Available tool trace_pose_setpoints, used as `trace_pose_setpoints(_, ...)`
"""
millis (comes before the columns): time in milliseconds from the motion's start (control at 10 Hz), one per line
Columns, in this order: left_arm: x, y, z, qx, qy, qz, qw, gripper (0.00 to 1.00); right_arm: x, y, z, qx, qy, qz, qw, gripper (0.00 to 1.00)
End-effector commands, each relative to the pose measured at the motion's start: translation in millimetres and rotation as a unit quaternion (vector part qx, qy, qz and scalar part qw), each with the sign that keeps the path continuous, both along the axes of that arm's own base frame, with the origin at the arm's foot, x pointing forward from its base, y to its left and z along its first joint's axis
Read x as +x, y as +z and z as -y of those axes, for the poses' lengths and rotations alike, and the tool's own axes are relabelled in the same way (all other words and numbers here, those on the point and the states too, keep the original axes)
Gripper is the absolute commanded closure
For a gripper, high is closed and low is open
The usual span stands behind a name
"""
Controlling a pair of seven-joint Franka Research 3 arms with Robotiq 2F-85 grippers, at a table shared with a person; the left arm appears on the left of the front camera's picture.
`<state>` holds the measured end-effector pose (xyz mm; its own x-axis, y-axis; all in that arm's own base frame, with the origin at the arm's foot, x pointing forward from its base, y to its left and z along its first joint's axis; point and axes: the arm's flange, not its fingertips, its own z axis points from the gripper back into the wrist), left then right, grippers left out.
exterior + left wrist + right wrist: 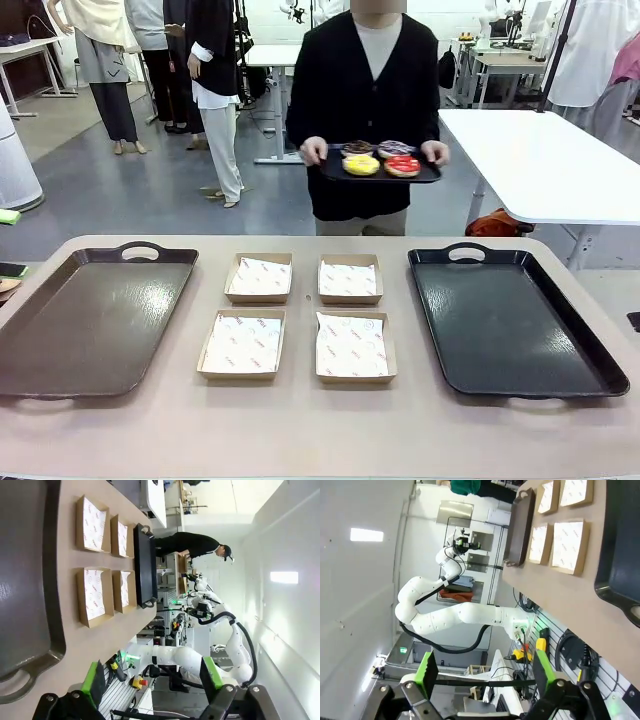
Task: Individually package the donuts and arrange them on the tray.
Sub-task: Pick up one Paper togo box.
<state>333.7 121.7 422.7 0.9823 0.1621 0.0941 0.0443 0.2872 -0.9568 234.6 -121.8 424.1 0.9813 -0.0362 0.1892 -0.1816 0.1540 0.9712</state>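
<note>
1. The donuts [361, 165], four together, lie on a small black tray [382, 179] held by a person [360, 90] beyond the table's far edge, at 12 o'clock from the cardboard boxes [350, 259].
2. The left gripper [152, 676] is spread wide and empty, well apart from the donuts.
3. The right gripper [485, 667] is likewise spread wide and empty.

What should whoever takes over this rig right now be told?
Left gripper: open, holding nothing.
Right gripper: open, holding nothing.
Donuts: all four sit on a small tray that the person holds beyond the table's far edge.
Four open boxes, none filled, lie in the middle of the table between a brown tray and a black tray.
Done: nothing packed yet.
Left: each donut into its own box, then the boxes onto a tray.
</note>
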Motion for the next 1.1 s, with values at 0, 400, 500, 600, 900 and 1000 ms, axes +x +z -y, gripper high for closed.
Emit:
trace_pose_setpoints(0,-6,0,-4,0.017,0.02,0.006,1.0,0.0,-11,-5,-16,-0.02,-0.007,0.013,1.0,0.0)
trace_pose_setpoints(400,0,0,0,0.0,0.0,0.0,1.0,0.0,0,0,0,0.0,0.0,0.0,1.0,0.0)
trace_pose_setpoints(500,0,0,0,0.0,0.0,0.0,1.0,0.0,0,0,0,0.0,0.0,0.0,1.0,0.0)
trace_pose_setpoints(600,0,0,0,0.0,0.0,0.0,1.0,0.0,0,0,0,0.0,0.0,0.0,1.0,0.0)
trace_pose_setpoints(900,0,0,0,0.0,0.0,0.0,1.0,0.0,0,0,0,0.0,0.0,0.0,1.0,0.0)
trace_pose_setpoints(1000,0,0,0,0.0,0.0,0.0,1.0,0.0,0,0,0,0.0,0.0,0.0,1.0,0.0)
